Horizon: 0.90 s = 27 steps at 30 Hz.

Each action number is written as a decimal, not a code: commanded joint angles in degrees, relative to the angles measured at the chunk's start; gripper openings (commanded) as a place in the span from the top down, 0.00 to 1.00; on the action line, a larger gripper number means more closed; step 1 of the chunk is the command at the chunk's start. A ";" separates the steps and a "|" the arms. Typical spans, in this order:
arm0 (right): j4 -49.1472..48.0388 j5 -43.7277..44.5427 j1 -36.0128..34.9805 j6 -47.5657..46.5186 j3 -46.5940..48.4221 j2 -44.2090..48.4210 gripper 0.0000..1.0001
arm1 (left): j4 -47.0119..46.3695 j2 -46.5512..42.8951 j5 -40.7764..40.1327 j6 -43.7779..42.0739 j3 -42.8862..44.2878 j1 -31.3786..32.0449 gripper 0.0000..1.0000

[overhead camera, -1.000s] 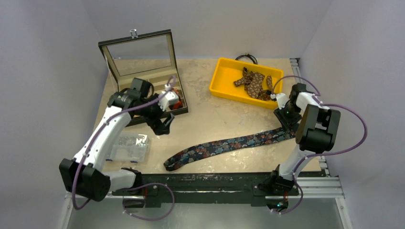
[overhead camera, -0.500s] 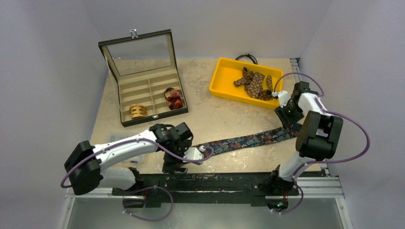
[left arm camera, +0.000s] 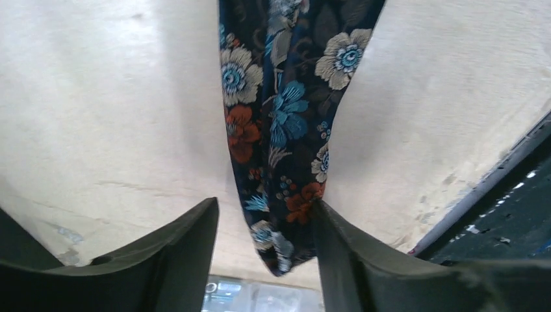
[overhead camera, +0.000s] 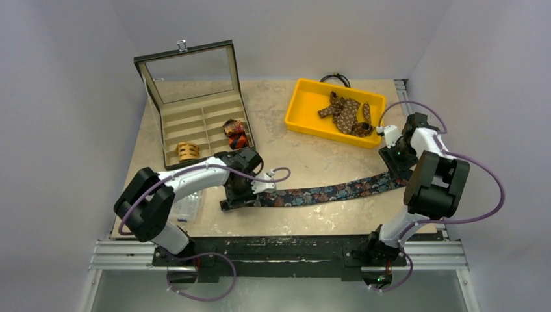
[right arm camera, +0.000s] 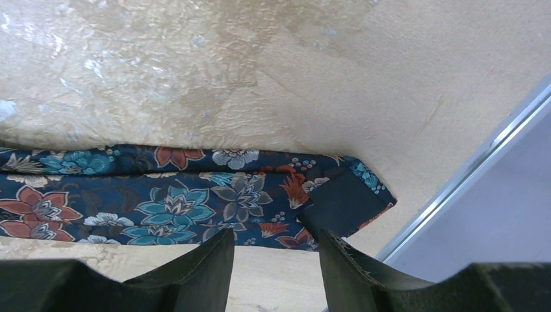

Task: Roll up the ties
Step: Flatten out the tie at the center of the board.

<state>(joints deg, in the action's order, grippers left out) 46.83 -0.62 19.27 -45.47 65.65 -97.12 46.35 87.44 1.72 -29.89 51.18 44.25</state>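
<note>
A long navy floral tie (overhead camera: 338,190) lies flat across the table. Its narrow tip (left arm camera: 279,130) sits between my left gripper's (left arm camera: 265,205) jaws. The tip touches the right finger (left arm camera: 351,260), and a gap remains at the left finger. That gripper (overhead camera: 235,195) is at the tie's left end. My right gripper (right arm camera: 275,233) stands open just short of the wide end (right arm camera: 195,195), with bare table between its fingers. In the top view it (overhead camera: 397,166) is over the right end. A brown dotted tie (overhead camera: 347,114) lies crumpled in the yellow tray (overhead camera: 295,117). Red-orange (overhead camera: 235,134) and tan (overhead camera: 188,151) coils sit in the box.
The compartment box (overhead camera: 208,160) stands at the back left with its glass lid up. A clear plastic case (overhead camera: 185,203) lies under the left arm. A black cable loop (overhead camera: 334,79) lies behind the tray. A black rail (overhead camera: 286,247) runs along the near edge.
My left arm swung from the box down to the tie's narrow end, and its jaws narrowed around the tip. The tie's left end shifted away from the near edge. The right gripper barely moved.
</note>
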 commanded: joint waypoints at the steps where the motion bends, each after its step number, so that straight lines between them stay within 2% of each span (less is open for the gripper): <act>1: 0.81 0.58 0.98 -1.54 0.57 1.06 0.50 | 3.62 2.36 7.92 -7.87 4.86 -5.82 0.50; 3: 1.08 0.56 1.31 -1.48 0.71 1.22 0.50 | 3.81 3.23 7.70 -10.58 5.28 -7.04 0.54; 5: 1.73 0.47 1.86 -1.45 1.06 1.66 0.50 | 5.43 3.83 9.09 -12.41 6.69 -8.75 0.52; 6: 2.16 0.16 2.28 -1.46 1.33 1.93 0.50 | 6.63 3.68 10.35 -12.47 7.84 -9.38 0.43; 9: 3.81 -1.48 4.39 -1.55 2.31 2.62 0.51 | 5.04 -1.81 16.97 -11.83 8.83 -8.78 0.02; 12: 5.73 -3.87 7.21 -1.06 3.88 2.02 0.55 | -1.80 -4.98 17.29 -8.45 8.20 -4.18 0.00; 17: 6.69 -6.80 9.18 1.97 6.12 -1.23 0.71 | -7.82 4.20 14.83 -1.08 13.57 3.88 0.00; 23: 4.17 -7.55 9.47 6.10 7.97 -4.37 0.82 | -9.70 13.63 11.42 2.42 19.03 6.02 0.00; 27: 1.39 -6.84 9.47 7.90 8.21 -6.85 0.88 | -10.86 15.82 10.58 2.18 18.73 6.07 0.00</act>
<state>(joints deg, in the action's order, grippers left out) 51.05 -6.24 28.62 -40.82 71.61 -102.54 37.56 102.67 13.41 -29.36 68.25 50.28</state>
